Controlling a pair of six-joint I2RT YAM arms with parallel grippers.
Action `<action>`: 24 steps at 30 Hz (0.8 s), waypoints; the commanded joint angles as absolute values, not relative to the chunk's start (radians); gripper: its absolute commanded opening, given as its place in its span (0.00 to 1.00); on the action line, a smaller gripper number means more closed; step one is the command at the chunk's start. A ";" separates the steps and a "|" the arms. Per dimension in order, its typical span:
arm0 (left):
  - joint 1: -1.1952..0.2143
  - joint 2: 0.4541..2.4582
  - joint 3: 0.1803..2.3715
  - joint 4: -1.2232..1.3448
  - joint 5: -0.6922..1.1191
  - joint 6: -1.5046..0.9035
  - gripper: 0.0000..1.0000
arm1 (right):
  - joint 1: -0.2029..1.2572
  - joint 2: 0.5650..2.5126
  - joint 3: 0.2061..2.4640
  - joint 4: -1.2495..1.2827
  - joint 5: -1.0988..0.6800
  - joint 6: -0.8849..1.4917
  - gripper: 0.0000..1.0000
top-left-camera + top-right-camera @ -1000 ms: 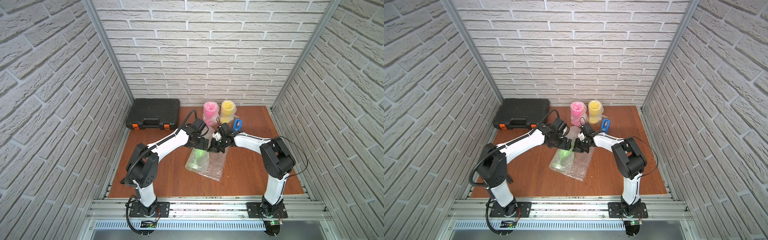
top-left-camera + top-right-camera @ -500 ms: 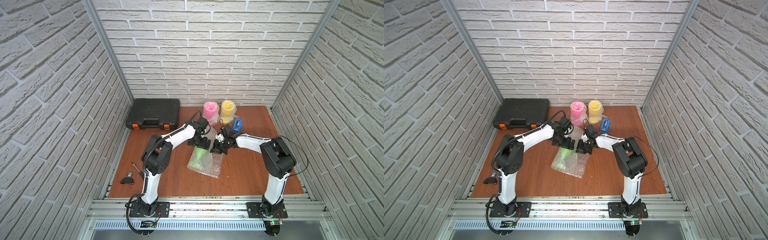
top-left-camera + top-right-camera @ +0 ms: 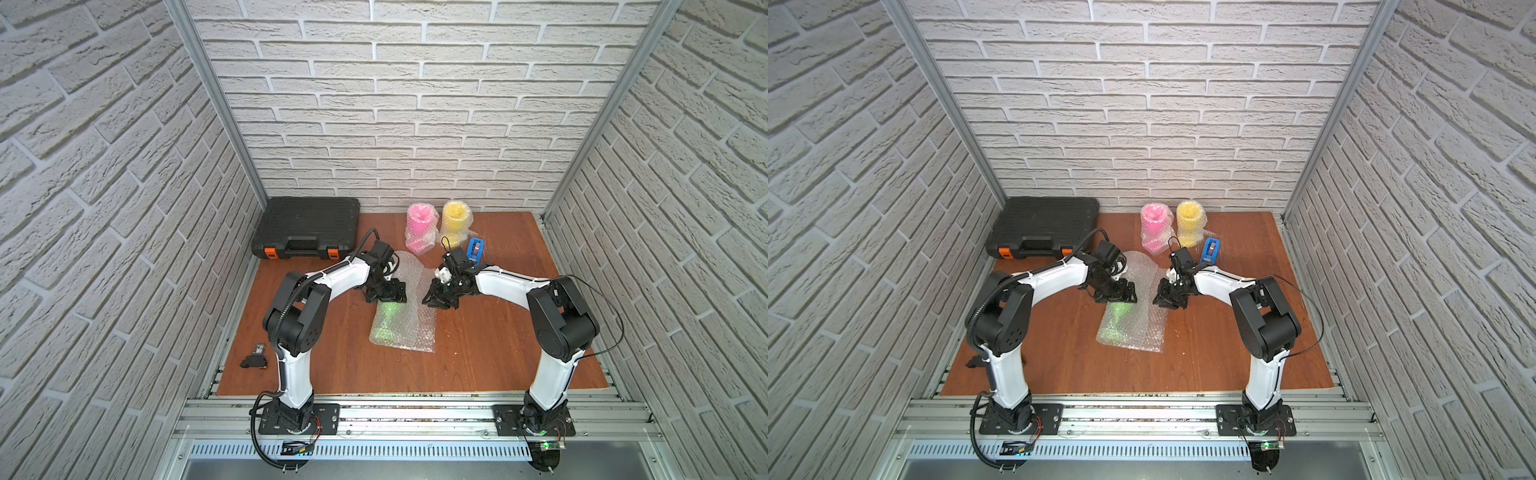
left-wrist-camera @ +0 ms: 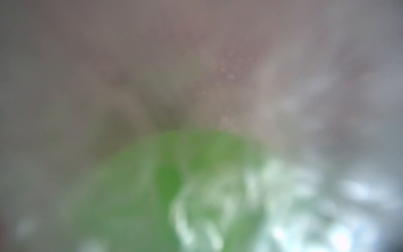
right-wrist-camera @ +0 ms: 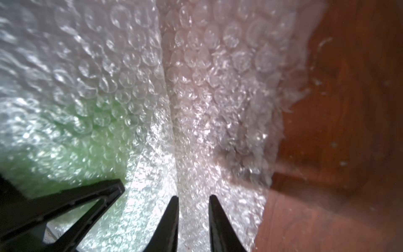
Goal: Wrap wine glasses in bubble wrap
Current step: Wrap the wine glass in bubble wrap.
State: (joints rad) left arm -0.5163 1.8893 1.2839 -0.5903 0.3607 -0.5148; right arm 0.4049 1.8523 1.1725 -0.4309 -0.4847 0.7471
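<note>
Brown wooden tabletop (image 3: 498,353) boxed in by white brick walls (image 3: 415,124).
Right gripper (image 5: 193,198) slightly parted over bubble wrap (image 5: 196,87); left gripper (image 3: 386,295) state unclear.

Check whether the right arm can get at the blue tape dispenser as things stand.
Probably yes. The tape dispenser stands uncovered on bare table, just beyond the right arm. The wrapped yellow goblet close beside it leaves little room.
</note>
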 commanded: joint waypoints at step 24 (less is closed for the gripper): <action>-0.356 1.741 1.021 -0.261 0.646 -0.629 0.75 | 0.633 1.985 1.231 -0.338 -0.700 0.840 0.11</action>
